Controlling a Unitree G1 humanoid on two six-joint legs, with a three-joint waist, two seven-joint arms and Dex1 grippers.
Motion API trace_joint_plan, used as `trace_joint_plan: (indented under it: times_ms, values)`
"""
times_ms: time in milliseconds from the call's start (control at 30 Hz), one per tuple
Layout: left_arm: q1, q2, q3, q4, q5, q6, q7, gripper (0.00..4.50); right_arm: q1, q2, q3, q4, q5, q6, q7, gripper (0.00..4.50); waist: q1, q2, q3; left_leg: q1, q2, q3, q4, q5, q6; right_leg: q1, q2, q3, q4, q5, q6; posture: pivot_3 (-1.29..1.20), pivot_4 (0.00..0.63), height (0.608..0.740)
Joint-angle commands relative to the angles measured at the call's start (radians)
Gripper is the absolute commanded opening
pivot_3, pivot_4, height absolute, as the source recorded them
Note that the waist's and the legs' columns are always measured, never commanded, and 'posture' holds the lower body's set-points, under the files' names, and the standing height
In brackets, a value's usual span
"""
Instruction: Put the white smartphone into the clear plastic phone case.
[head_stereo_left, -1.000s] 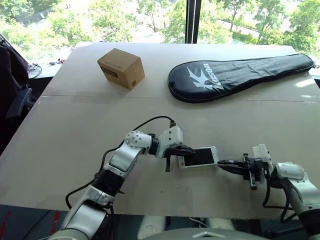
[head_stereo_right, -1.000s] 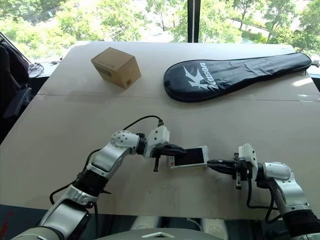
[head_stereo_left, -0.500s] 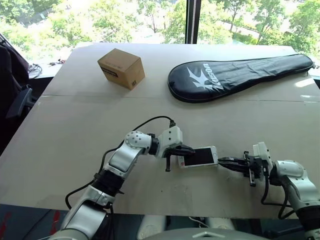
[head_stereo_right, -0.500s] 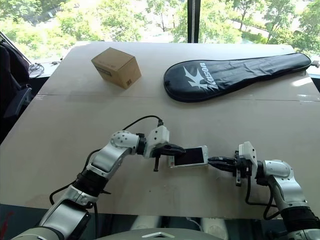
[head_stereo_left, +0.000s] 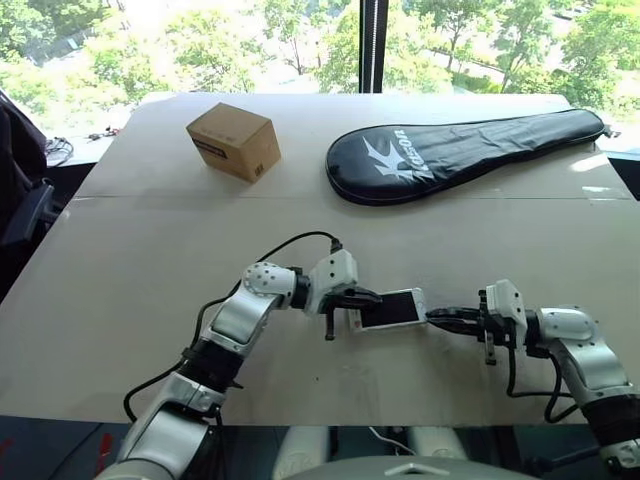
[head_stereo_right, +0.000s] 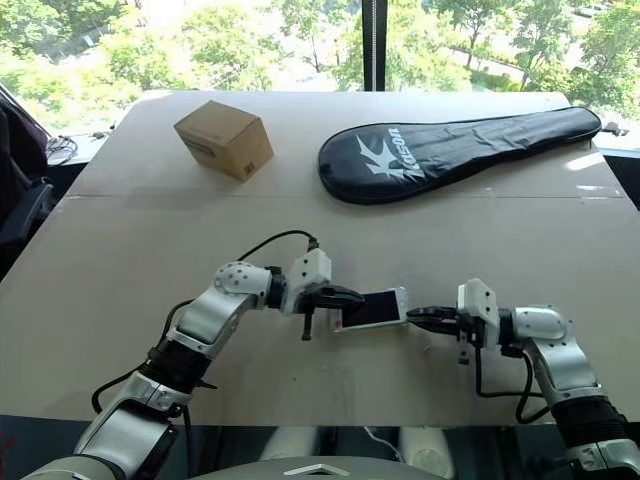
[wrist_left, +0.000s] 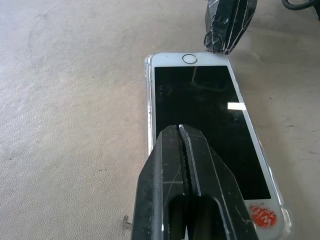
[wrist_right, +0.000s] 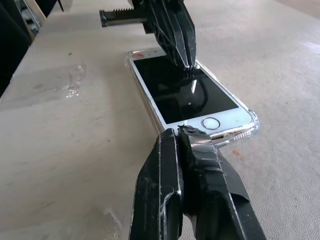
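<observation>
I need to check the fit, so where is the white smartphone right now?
The white smartphone with black screen lies flat on the tan table near its front edge, between the left tool and the right tool.

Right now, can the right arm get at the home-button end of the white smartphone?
Probably yes: the right claw, shut, sits at that end of the white smartphone, nothing between; the left claw presses the screen's other end.

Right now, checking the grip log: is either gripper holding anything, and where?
Nothing held. Both grippers are shut: left gripper over the phone's screen, right gripper at its home-button end.
</observation>
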Motion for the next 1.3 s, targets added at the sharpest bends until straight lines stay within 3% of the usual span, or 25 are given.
trace_joint_plan:
  times_ms: [33, 233, 400, 533, 633, 667, 733, 767, 933, 967, 1033, 1200, 1300]
  values:
    - [0.018, -0.002, -0.035, 0.000, 0.017, 0.027, -0.006, 0.00, 0.015, 0.012, 0.156, 0.086, -0.176, 0.048, -0.038, 0.12, -0.003, -0.006, 0.000, 0.002, 0.000, 0.000, -0.002, -0.001, 0.001, 0.005, 0.001, 0.002, 0.000, 0.000, 0.000, 0.00, 0.150, 0.740]
    - [0.022, 0.004, -0.027, -0.033, 0.014, 0.049, 0.004, 0.00, -0.014, -0.041, 0.239, 0.081, -0.235, 0.171, 0.004, 0.12, -0.017, -0.012, -0.005, 0.008, 0.004, -0.001, -0.004, -0.001, 0.001, 0.008, 0.005, 0.004, 0.000, 0.000, -0.002, 0.00, 0.150, 0.740]
    - [0.026, 0.019, -0.003, -0.065, 0.002, 0.063, 0.010, 0.00, -0.031, -0.050, 0.242, 0.082, -0.239, 0.145, -0.022, 0.12, -0.015, -0.016, -0.009, 0.008, 0.004, -0.002, -0.004, -0.001, 0.001, 0.008, 0.005, 0.003, 0.001, 0.001, -0.002, 0.00, 0.150, 0.740]
    - [0.043, 0.007, 0.038, -0.077, -0.036, 0.030, 0.022, 0.00, -0.026, -0.020, 0.167, 0.093, -0.167, 0.063, -0.046, 0.12, -0.016, -0.016, -0.009, 0.007, 0.004, -0.001, -0.004, -0.001, 0.001, 0.008, 0.004, 0.004, 0.000, 0.001, -0.003, 0.00, 0.150, 0.740]
    - [0.073, -0.003, 0.091, -0.098, -0.082, 0.000, 0.037, 0.00, -0.008, 0.011, 0.042, 0.031, 0.005, 0.086, -0.038, 0.12, -0.013, -0.014, -0.006, 0.006, 0.004, -0.002, -0.004, -0.001, 0.001, 0.006, 0.004, 0.003, 0.000, 0.001, -0.004, 0.00, 0.150, 0.740]
    - [0.078, -0.006, 0.103, -0.104, -0.091, -0.003, 0.043, 0.00, -0.002, 0.007, 0.021, 0.018, 0.031, 0.092, -0.025, 0.64, -0.012, -0.011, -0.004, 0.006, 0.004, -0.003, -0.003, -0.001, 0.001, 0.003, 0.004, 0.003, 0.000, 0.002, -0.004, 0.00, 0.150, 0.740]
    - [0.094, 0.016, 0.154, -0.112, -0.113, -0.012, 0.048, 0.50, 0.020, -0.022, -0.042, -0.012, 0.091, 0.103, -0.005, 1.26, -0.011, -0.003, 0.003, -0.004, 0.004, -0.001, 0.000, 0.002, -0.004, -0.007, 0.002, 0.003, 0.003, 0.003, -0.005, 0.00, 0.150, 0.740]
    - [0.104, 0.032, 0.179, -0.117, -0.131, -0.013, 0.039, 0.80, 0.030, -0.033, -0.074, -0.027, 0.127, 0.116, -0.001, 1.84, -0.007, -0.001, 0.004, -0.009, 0.003, -0.001, 0.002, 0.002, -0.004, -0.011, 0.001, 0.003, 0.005, 0.004, -0.004, 0.00, 0.150, 0.740]
    - [0.174, 0.186, 0.338, -0.102, -0.221, -0.024, -0.059, 3.13, 0.032, -0.131, -0.267, 0.016, 0.244, 0.154, 0.036, 4.25, 0.008, 0.004, 0.021, -0.018, 0.000, -0.001, 0.004, 0.002, -0.005, -0.021, -0.002, 0.002, 0.008, 0.004, -0.003, 0.00, 0.150, 0.740]
    - [0.191, 0.220, 0.354, -0.086, -0.220, -0.040, -0.080, 3.58, 0.036, -0.153, -0.288, 0.037, 0.244, 0.147, 0.051, 4.50, 0.009, 0.004, 0.022, -0.020, 0.000, -0.001, 0.004, 0.002, -0.005, -0.023, -0.003, 0.002, 0.009, 0.004, -0.003, 0.00, 0.150, 0.740]
    - [0.215, 0.259, 0.385, -0.044, -0.207, -0.100, -0.095, 4.47, 0.047, -0.191, -0.311, 0.072, 0.237, 0.135, 0.084, 4.50, 0.013, 0.005, 0.023, -0.023, -0.001, -0.001, 0.004, 0.002, -0.005, -0.027, -0.003, 0.001, 0.009, 0.004, -0.003, 0.00, 0.150, 0.740]
    - [0.225, 0.286, 0.434, 0.120, -0.112, -0.325, -0.043, 4.47, 0.062, -0.226, -0.343, 0.163, 0.201, 0.058, 0.135, 4.50, 0.027, 0.005, 0.024, -0.025, -0.001, -0.001, 0.005, 0.002, -0.005, -0.027, -0.003, -0.001, 0.008, 0.004, -0.003, 0.00, 0.150, 0.740]
    - [0.228, 0.281, 0.420, 0.142, -0.106, -0.360, -0.054, 4.47, 0.069, -0.228, -0.341, 0.189, 0.187, 0.026, 0.149, 4.50, 0.030, 0.005, 0.024, -0.025, -0.001, 0.000, 0.005, 0.002, -0.005, -0.027, -0.003, -0.001, 0.008, 0.004, -0.003, 0.00, 0.150, 0.740]
